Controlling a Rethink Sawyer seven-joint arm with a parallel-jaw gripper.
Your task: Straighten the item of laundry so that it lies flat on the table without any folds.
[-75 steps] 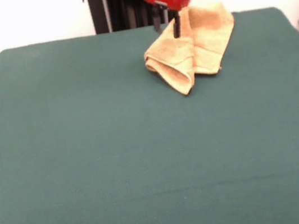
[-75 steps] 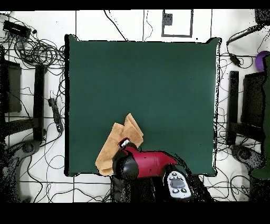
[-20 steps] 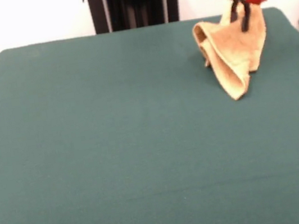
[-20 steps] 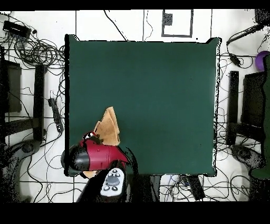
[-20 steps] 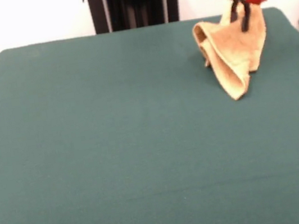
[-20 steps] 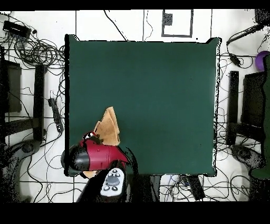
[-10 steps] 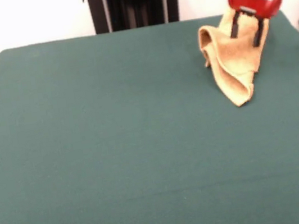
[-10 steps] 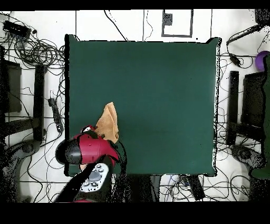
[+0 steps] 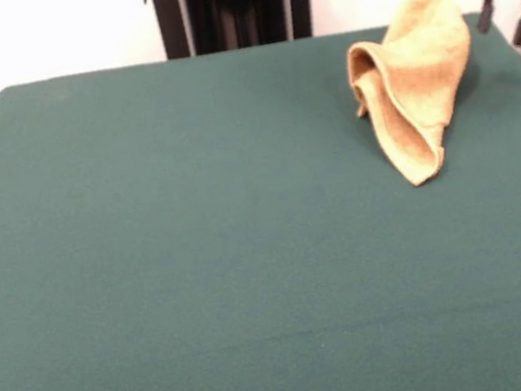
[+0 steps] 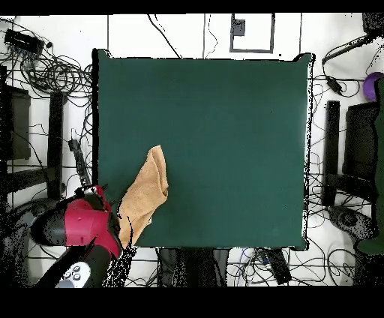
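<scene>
The mustard-orange towel (image 9: 413, 82) lies bunched and folded lengthwise at the far right of the dark green table (image 9: 202, 264). One rolled edge stands up along its left side and a narrow end points toward the camera. In the overhead view the towel (image 10: 142, 196) is a long strip near the table's (image 10: 225, 135) lower left corner, reaching the bottom edge. My gripper (image 9: 508, 15) is open and empty, right of the towel with its fingers just inside the table's right edge. In the overhead view the gripper (image 10: 96, 198) sits just left of the towel, its fingers over the table just inside the left edge.
The black pedestal (image 9: 231, 7) stands behind the table's far edge. Cables and black stands (image 10: 56, 142) crowd the floor on both sides of the table. The towel lies close to the table's corner and edges.
The gripper has let go of the towel and moved off to the right in the front view, to the table's edge. The towel's lifted top has dropped onto the table.
</scene>
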